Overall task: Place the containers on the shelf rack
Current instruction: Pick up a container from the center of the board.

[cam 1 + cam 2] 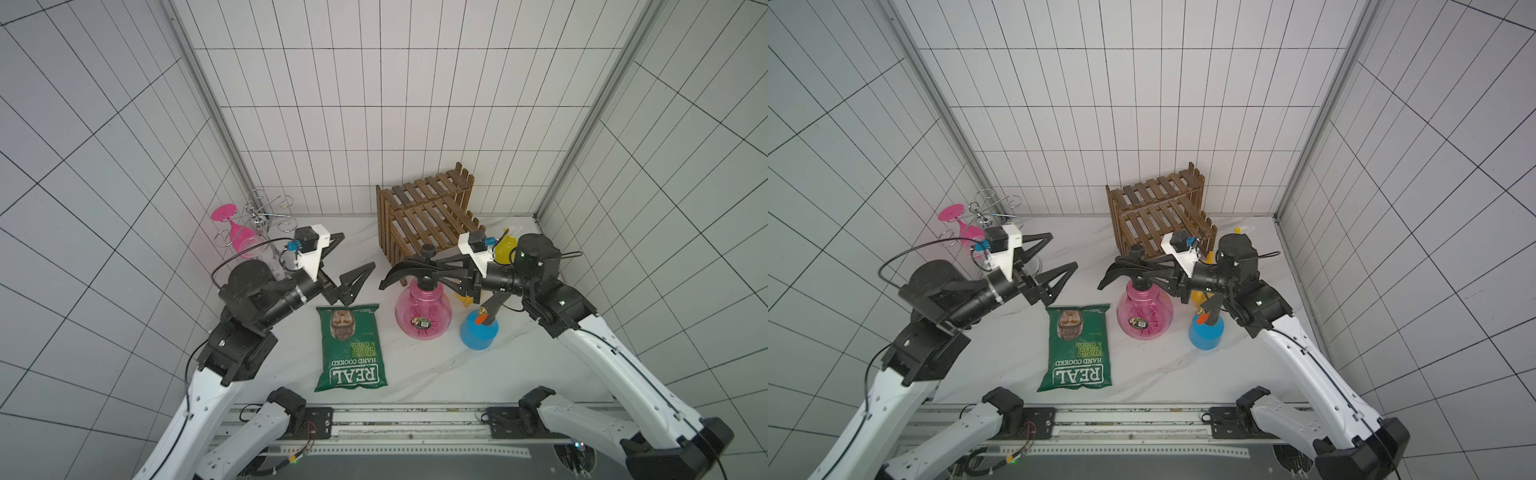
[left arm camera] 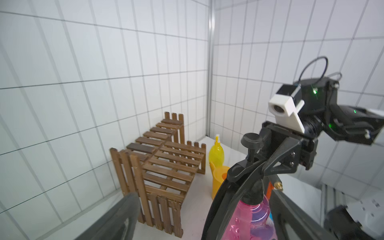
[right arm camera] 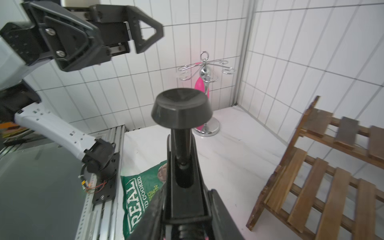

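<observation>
Right gripper (image 1: 440,268) clamps the pink sprayer's (image 1: 423,320) black handle (image 1: 409,272) just in front of the shelf rack (image 1: 424,220), the left gripper (image 1: 358,249) hangs open and empty, and the rack holds no container yet.

A: Someone's kitchen?

B: No, a robot lab cell. A left arm (image 1: 195,399) and a right arm (image 1: 615,365) are bolted to an aluminium rail (image 1: 407,417) at 6 o'clock.

A: But it's tiled.

B: Tiled walls (image 1: 374,104) box the table (image 1: 457,374) on three sides, joined by metal posts (image 1: 206,95).

A: And the household things?

B: A mixed lot on one marble-look top: crisp bag (image 1: 351,349) at 6 o'clock, rack (image 1: 424,212) at 1 o'clock, glass holder (image 1: 266,212) at 10 o'clock, pink sprayer (image 1: 422,316) mid-table.
</observation>
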